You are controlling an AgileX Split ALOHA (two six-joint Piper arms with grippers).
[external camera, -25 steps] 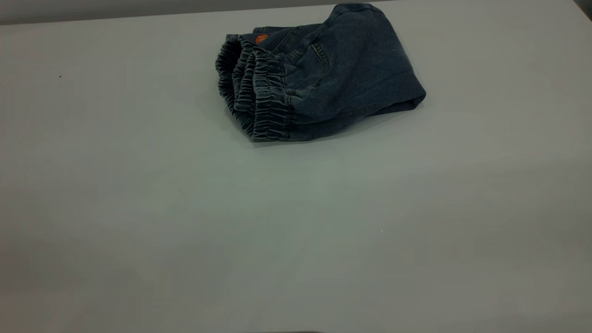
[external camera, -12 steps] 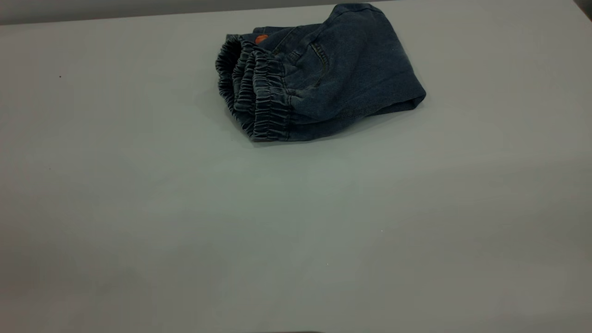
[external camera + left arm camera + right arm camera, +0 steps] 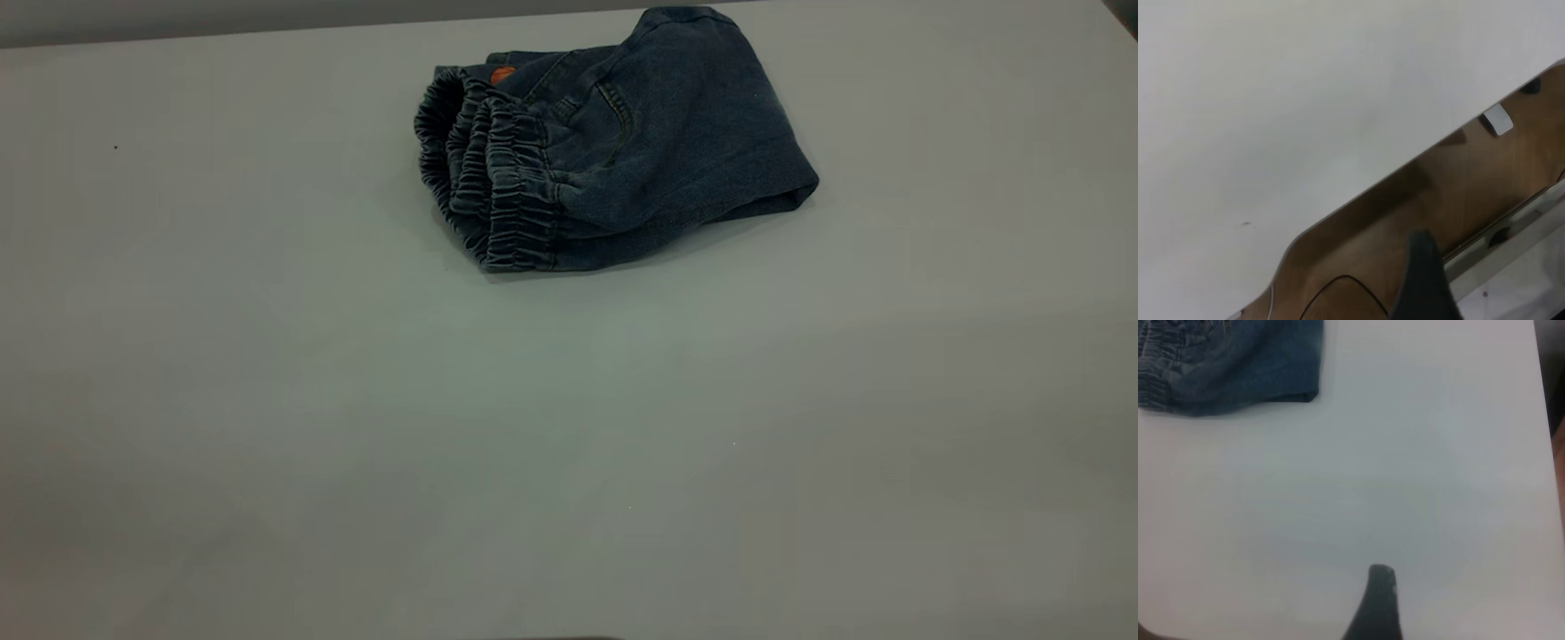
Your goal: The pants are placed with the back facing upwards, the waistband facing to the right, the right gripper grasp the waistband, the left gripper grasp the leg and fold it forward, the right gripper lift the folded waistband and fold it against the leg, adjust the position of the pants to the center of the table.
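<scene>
My right end effector (image 3: 1377,600) shows one fingertip over bare counter (image 3: 569,427), holding nothing; I cannot tell its spread; likewise the left end effector (image 3: 1421,280) at the counter's edge; nothing has moved in the last second; the pants (image 3: 622,142), folded, sit off-centre toward the far edge, so centring seems unfinished.

Little of the robot shows. The left hand (image 3: 1423,280) appears only as one dark, matte black finger, broad at the base and rounded at its tip. The right hand (image 3: 1377,603) likewise shows one slim black finger tapering to a blunt, faintly speckled tip.
</scene>
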